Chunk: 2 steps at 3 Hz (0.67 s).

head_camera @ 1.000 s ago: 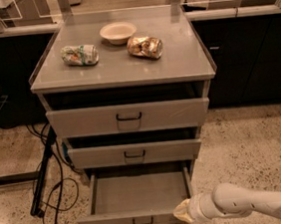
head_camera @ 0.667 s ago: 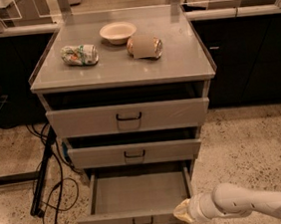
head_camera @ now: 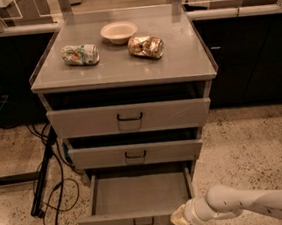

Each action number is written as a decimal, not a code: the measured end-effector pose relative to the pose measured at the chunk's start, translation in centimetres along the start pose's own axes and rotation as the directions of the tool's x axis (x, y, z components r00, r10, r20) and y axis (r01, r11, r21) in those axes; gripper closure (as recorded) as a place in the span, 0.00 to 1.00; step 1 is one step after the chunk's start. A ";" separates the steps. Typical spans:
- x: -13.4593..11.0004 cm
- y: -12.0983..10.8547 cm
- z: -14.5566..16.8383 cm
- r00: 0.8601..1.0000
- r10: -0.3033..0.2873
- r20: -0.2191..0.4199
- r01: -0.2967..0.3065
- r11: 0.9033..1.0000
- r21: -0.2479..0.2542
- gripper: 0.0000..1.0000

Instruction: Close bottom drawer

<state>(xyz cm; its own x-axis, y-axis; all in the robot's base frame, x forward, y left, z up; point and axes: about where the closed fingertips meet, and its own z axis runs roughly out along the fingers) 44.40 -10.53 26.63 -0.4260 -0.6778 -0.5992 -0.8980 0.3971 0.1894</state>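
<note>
Low on the cabinet (head_camera: 176,63), the bottom drawer (head_camera: 117,221) stands pulled out toward the camera, its wide front running left-right; the gripper (head_camera: 180,217) sits apparently against that front's right end, its grip unreadable.

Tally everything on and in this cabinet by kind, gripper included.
Drawers: 3 (top drawer, middle drawer, bottom drawer pulled out)
Cans: 2 (left can, right can, lying on the cabinet top)
Bowl: 1
Gripper: 1 (at the bottom drawer's front right corner)
Total: 7
</note>
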 end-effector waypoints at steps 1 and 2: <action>2.3 -0.5 4.0 0.998 0.066 -0.004 -0.066 0.997 -0.035 1.00; 4.1 -0.6 6.8 0.994 0.112 -0.003 -0.112 0.993 -0.049 1.00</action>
<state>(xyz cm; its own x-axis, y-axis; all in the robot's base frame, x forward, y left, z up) 43.88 -9.34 18.73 -0.5242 -0.6308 -0.5721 -0.8490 0.4399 0.2928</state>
